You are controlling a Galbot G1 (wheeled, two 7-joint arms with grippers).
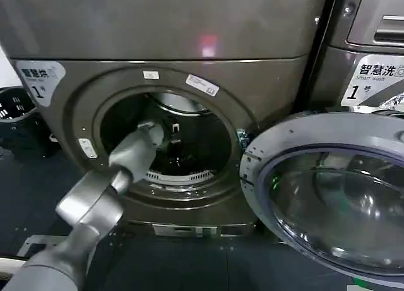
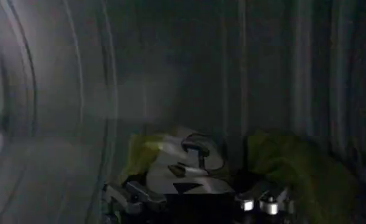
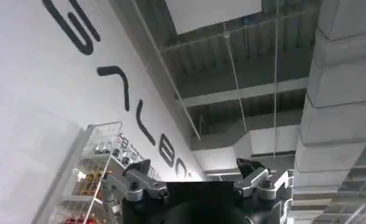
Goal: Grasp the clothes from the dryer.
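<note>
A: Head view: dryer (image 1: 158,45) fills the frame, dark grey-bronze, white "1" label (image 1: 39,77) upper left, pink light (image 1: 208,49) on the top panel. Door (image 1: 328,196) is swung open to the right, glass facing the camera.

B: Left arm?

A: Left arm (image 1: 95,206) comes up from the lower left and goes through the porthole into the drum (image 1: 189,149). From the head camera its end sits inside the dark opening, and the fingers can't be made out there.

B: Left wrist view any better?

A: Yes. Left gripper (image 2: 195,204) is inside the drum, fingers spread wide, one tip (image 2: 125,198) on each side, cloth between them. The clothes (image 2: 183,158) are a white and yellow-green heap with a dark print, plus an olive-green lump (image 2: 292,167) beside it. Ribbed steel wall behind. Gripper is at the heap; contact I can't tell.

B: Right side?

A: Right wrist view: right gripper (image 3: 198,185) points up at the ceiling ducts (image 3: 341,91), a white wall with black lettering (image 3: 119,85) beside it, a wire rack (image 3: 92,176) below. Fingers spread, holding nothing.

B: Neighbouring machine?

A: "Smart wash" unit (image 1: 372,45) at the right edge of the head view.
</note>
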